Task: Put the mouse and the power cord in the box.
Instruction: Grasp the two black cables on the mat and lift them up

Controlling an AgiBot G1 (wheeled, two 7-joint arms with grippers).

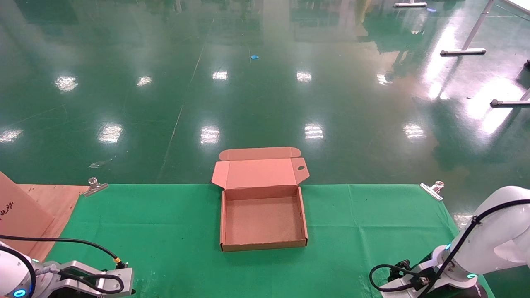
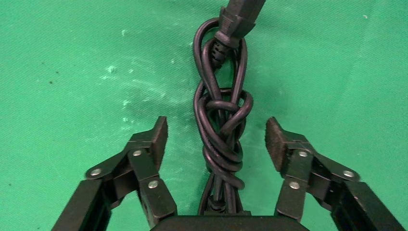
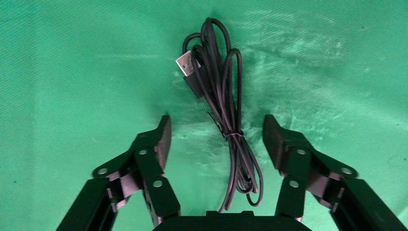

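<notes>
Room: glossy dark green floor [image 1: 265, 82] with lamp reflections, extending beyond the counter's far edge. White stand feet [image 1: 462, 51] sit at about 2 o'clock in the head view.

Counter [image 1: 372, 231]: covered by a green cloth, fastened at the far edge by two metal clips [image 1: 432, 189]. A plywood board [image 1: 45, 207] lies at its 9 o'clock side, cut off by the frame.

The box [image 1: 263, 244] stands at counter centre, lid hinged back toward 12 o'clock, oval hole in one flap; interior shows bare cardboard.

The power cord [image 2: 222, 130] lies on the cloth, knotted as a bundle, long axis running straight away from the left wrist camera; its plug end is cut off at the frame edge. The left gripper [image 2: 216, 139] hangs over it, jaws spread wide, one on each side, not touching it. In the head view this arm sits at 7 o'clock, the cord hidden.

A thin black wire [image 3: 226, 120], tied at mid-length, with a USB plug [image 3: 184, 63] at its far end, lies between the spread jaws of the right gripper [image 3: 216, 137], untouched. The mouse body itself is not visible. The right arm sits at 5 o'clock.
</notes>
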